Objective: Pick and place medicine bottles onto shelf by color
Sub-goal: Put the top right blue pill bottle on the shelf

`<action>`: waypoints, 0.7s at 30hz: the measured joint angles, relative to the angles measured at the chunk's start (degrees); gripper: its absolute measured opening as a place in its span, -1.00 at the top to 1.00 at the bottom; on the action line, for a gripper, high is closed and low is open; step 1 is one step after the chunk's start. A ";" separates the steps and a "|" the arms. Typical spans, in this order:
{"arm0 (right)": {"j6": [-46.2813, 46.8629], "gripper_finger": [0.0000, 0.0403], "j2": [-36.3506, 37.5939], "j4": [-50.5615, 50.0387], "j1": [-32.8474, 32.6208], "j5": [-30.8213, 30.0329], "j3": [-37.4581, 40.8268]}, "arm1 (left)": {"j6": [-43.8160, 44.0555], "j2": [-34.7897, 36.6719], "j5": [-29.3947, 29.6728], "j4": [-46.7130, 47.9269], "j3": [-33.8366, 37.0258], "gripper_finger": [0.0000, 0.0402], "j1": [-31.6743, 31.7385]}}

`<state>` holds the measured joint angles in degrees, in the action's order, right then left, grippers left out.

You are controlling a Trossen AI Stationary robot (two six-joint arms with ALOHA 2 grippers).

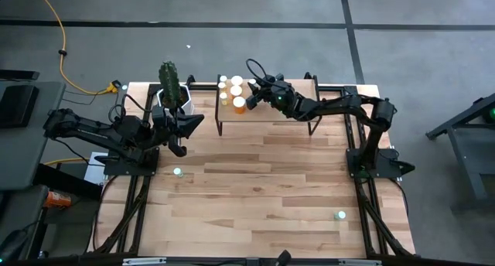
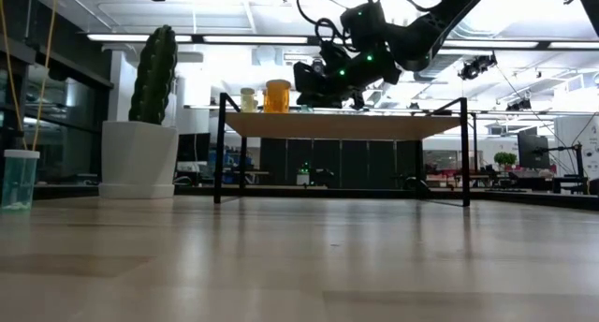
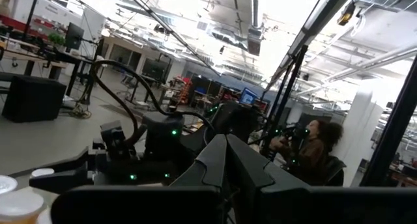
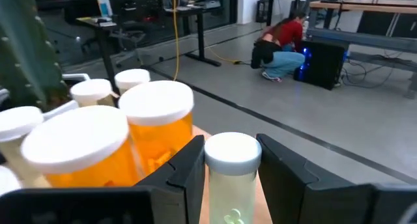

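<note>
A pale green bottle [image 4: 231,178] is clamped between the right gripper [image 4: 229,168] fingers over the shelf [image 1: 286,111], beside orange bottles [image 4: 159,129]; the left gripper [image 1: 180,149], fingers together, is raised beside the cactus [image 1: 169,82]

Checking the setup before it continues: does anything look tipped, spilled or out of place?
Nothing stands out. The bottles on the shelf stand upright, and the right gripper holds a pale green bottle upright too.

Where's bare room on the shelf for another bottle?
The shelf is bare from the right gripper to its right end. Its left end is crowded with medicine bottles, next to the cactus pot.
</note>
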<state>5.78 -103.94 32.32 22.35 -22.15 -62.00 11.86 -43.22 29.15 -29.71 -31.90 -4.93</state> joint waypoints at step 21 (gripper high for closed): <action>3.23 0.43 0.07 -0.37 0.00 0.02 0.00 | 1.49 0.01 -1.43 0.11 0.00 1.00 0.00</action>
<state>9.02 -103.88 31.94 22.35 -22.13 -62.00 13.35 -43.22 27.72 -29.61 -31.90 -4.93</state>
